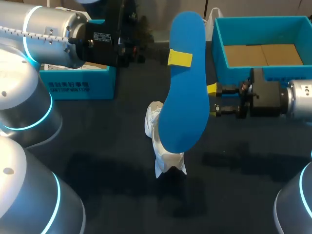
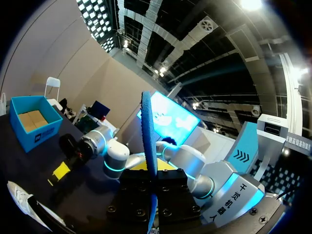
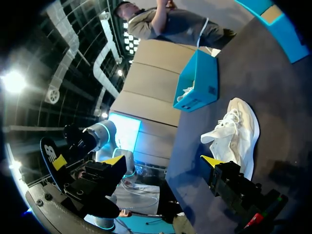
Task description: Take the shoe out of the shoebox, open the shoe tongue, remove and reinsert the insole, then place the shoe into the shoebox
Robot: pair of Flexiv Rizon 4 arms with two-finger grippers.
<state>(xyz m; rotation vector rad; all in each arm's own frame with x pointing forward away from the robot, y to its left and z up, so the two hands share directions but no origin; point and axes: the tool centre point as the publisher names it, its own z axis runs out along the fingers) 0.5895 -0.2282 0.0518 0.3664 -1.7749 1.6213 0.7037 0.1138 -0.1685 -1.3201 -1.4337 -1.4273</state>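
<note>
The blue insole (image 1: 185, 92) is held upright in the air above the table, with my left gripper (image 1: 180, 58) shut on its upper half. In the left wrist view the insole (image 2: 148, 141) stands edge-on between the fingers of that gripper (image 2: 152, 195). The white shoe (image 1: 161, 141) lies on the dark table, partly hidden behind the insole. My right gripper (image 1: 213, 100) stands wide open just right of the insole and holds nothing. In the right wrist view the shoe (image 3: 239, 136) lies ahead of the right gripper (image 3: 163, 161). The open blue shoebox (image 1: 222, 53) sits at the back right.
A second blue box (image 1: 78, 83) stands at the back left under my left arm; in the right wrist view this box (image 3: 197, 83) is beyond the shoe. The shoebox (image 2: 34, 122) also shows in the left wrist view, behind my right gripper (image 2: 68, 156).
</note>
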